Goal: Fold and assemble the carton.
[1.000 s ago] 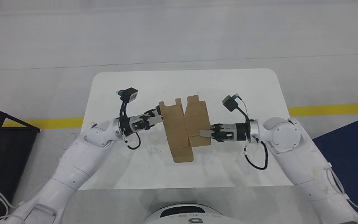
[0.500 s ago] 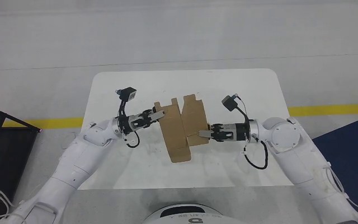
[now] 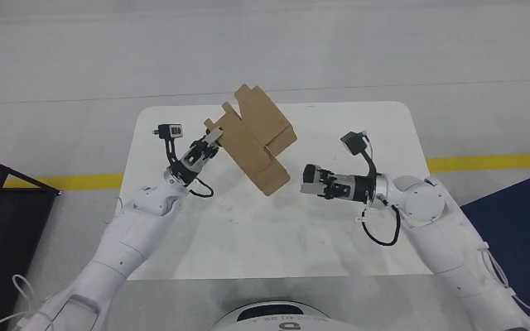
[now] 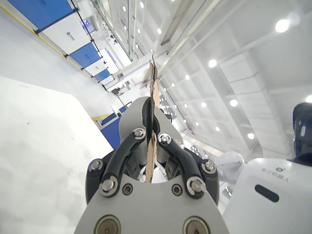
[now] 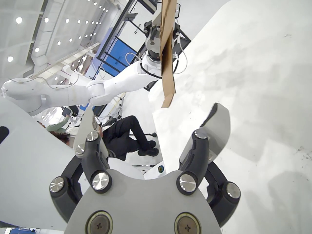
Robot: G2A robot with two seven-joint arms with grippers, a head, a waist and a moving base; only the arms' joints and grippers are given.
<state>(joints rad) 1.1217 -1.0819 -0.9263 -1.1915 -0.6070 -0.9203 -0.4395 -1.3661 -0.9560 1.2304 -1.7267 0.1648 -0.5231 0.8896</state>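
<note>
The flattened brown cardboard carton [image 3: 255,136] is held clear of the white table [image 3: 331,240], tilted, above the table's far half; in the top view its upper flaps overlap the far edge. The left hand [image 3: 214,139] grips the carton at the side edge nearest that arm. The left wrist view shows the left hand [image 4: 151,113] with both fingers closed tight on the thin cardboard edge [image 4: 154,83], which passes between the pads. The right hand [image 3: 308,179] sits above the table near the carton's lowest corner, not touching it. In the right wrist view the right hand [image 5: 151,109] stands wide apart and empty, with the carton [image 5: 168,49] hanging edge-on beyond it over the table surface [image 5: 243,74].
</note>
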